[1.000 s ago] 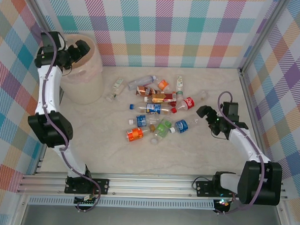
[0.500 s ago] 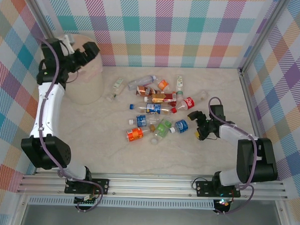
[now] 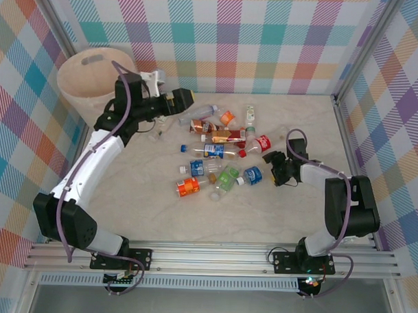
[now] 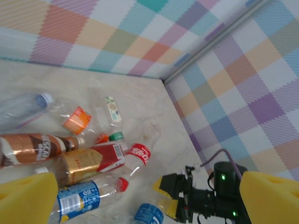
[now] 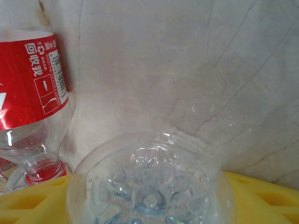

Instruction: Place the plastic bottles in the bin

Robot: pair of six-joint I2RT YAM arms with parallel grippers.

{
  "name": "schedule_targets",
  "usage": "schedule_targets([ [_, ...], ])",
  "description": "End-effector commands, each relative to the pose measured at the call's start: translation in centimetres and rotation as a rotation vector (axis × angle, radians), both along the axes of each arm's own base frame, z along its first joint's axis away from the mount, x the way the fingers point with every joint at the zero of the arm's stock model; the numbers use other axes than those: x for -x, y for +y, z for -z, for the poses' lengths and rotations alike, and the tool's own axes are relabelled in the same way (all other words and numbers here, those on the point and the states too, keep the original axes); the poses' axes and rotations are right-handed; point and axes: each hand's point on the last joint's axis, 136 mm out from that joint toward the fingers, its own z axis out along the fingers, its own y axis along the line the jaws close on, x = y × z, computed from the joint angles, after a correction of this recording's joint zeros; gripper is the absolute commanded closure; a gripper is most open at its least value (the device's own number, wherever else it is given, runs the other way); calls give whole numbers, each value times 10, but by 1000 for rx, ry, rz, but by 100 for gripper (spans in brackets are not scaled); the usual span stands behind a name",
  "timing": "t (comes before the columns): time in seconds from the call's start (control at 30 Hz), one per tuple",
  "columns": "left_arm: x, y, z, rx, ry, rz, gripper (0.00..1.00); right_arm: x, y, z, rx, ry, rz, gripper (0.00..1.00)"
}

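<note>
The pale pink-beige bin (image 3: 95,77) stands at the back left. Several plastic bottles (image 3: 219,150) lie mid-table, among them an orange one (image 3: 188,187), a green one (image 3: 227,178) and a red-labelled one (image 3: 263,142). My left gripper (image 3: 180,100) hangs open and empty just right of the bin, over the pile's back edge. Its yellow fingertips (image 4: 25,198) frame the bottles below. My right gripper (image 3: 274,165) is low at the pile's right side, closing on the clear end of a blue-labelled bottle (image 3: 253,175). That bottle's base (image 5: 149,186) sits between the yellow pads (image 5: 32,200).
Checked walls enclose the table on three sides, with a metal post (image 3: 341,113) at the right corner. Open marble surface (image 3: 139,195) lies between the pile and the arm bases. The red-labelled bottle (image 5: 28,79) lies close to the left of the right gripper.
My left arm has swung from over the bin rightward toward the pile. The right gripper moved left and down to the blue-labelled bottle and has stayed there.
</note>
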Motion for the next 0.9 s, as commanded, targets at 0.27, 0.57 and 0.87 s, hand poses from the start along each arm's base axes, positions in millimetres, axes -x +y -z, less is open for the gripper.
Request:
schedule_targets([
  [0.27, 7, -21, 84, -96, 96, -45, 0, -11, 2, -16, 71, -143, -94, 51],
  [0.57, 15, -43, 129, -102, 198, 27, 0, -10, 16, -68, 140, -351, -235, 57],
  [0.87, 55, -111, 138, -213, 116, 324, 1, -21, 70, -144, 72, -650, -397, 57],
])
